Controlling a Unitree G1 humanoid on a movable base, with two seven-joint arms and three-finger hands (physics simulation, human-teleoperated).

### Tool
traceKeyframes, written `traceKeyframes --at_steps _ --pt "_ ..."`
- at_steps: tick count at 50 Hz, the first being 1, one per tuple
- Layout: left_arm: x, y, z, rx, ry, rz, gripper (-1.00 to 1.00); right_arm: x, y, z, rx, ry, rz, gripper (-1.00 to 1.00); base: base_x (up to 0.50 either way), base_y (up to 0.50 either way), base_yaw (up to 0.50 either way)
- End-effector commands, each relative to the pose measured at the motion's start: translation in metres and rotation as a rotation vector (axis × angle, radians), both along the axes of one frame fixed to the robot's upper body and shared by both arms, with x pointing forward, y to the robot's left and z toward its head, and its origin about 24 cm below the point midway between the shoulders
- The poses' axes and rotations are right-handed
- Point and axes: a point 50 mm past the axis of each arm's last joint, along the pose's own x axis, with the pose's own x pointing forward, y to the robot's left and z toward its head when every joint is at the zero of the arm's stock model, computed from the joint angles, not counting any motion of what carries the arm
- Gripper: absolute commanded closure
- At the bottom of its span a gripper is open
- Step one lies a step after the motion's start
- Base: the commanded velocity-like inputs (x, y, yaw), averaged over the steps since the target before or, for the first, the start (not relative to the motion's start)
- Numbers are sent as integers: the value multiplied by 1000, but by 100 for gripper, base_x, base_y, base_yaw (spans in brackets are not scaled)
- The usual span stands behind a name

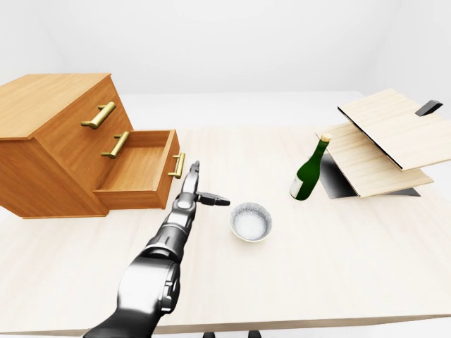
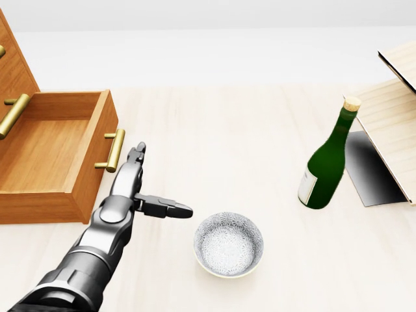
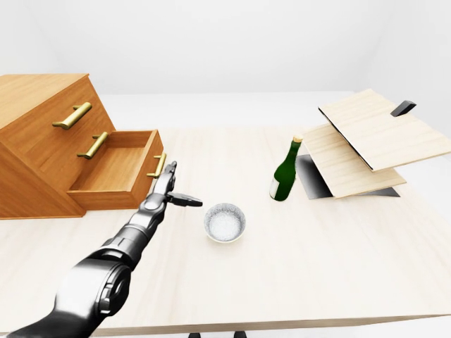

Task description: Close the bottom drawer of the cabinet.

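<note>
A wooden cabinet (image 1: 49,120) stands on the table at the left of the left-eye view. Its bottom drawer (image 2: 45,149) is pulled out and shows its bare inside. The drawer front carries a brass handle (image 2: 115,151). My left hand (image 2: 146,185) reaches in from the bottom left and is open. Its fingers (image 2: 138,156) point straight ahead, just right of the handle. The thumb sticks out to the right. I cannot tell whether the fingertips touch the drawer front. The two upper drawers are closed. My right hand is not in view.
A patterned white bowl (image 2: 229,244) sits on the table (image 1: 317,267) just right of my left hand. A green bottle (image 2: 325,162) stands further right. Light wooden boards (image 1: 387,141) lean stacked at the right edge.
</note>
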Motion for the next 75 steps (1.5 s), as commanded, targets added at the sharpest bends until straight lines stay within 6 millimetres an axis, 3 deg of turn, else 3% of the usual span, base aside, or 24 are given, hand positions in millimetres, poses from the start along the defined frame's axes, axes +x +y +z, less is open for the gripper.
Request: traceKeyframes --at_steps 1,14,15,21,22,23,60,75 --pt "13 9 19 15 -12 33 -100 4 1 -2 -3 8 3 -100 0 0 0" --pt "13 22 17 -21 18 94 -100 6 2 -4 0 21 6 -100 0 0 0" --pt "6 28 4 7 84 113 -100 5 1 -4 2 21 9 -100 0 0 0" --pt "0 38 -7 29 126 152 -100 6 2 -4 4 24 10 -100 0 0 0" --pt "-22 76 -32 153 205 269 -100 8 2 -2 0 18 20 -100 0 0 0" --pt "-23 80 -33 178 205 274 -100 8 3 -1 1 19 22 -100 0 0 0" --pt "-27 113 -28 231 210 370 -100 10 3 -4 8 39 24 -100 0 0 0" --pt "-17 141 0 198 162 476 -100 12 4 -2 2 32 31 -100 0 0 0"
